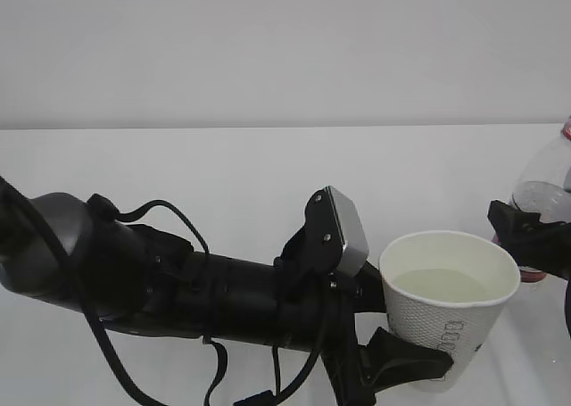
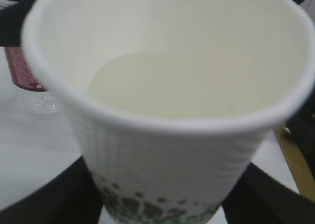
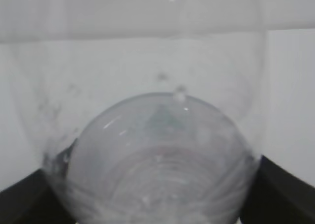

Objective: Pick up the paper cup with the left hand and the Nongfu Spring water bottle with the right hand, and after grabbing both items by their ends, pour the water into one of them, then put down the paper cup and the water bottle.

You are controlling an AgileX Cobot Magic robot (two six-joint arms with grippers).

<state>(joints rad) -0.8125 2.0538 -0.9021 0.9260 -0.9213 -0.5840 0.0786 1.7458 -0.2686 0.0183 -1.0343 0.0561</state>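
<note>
The left hand [image 1: 406, 357], a black arm with a grey camera block [image 1: 346, 232], grasps the paper cup [image 1: 446, 312] low on its body between its two fingers. The cup stands upright holding a pale pool of water [image 1: 443, 284]. Beside it, the right hand [image 1: 535, 238] straddles the Nongfu Spring water bottle [image 1: 546, 192]; whether it grips cannot be told. Both are above a white table [image 1: 223, 183].

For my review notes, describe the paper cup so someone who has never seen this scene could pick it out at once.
Follow the bulky black left arm across the white table to its gripper. The paper cup sits upright between those fingers, with the water bottle just to its right. Unlike the clear, red-labelled bottle, it is short, white, dimpled and open-topped, holding a pale pool of water.
</note>
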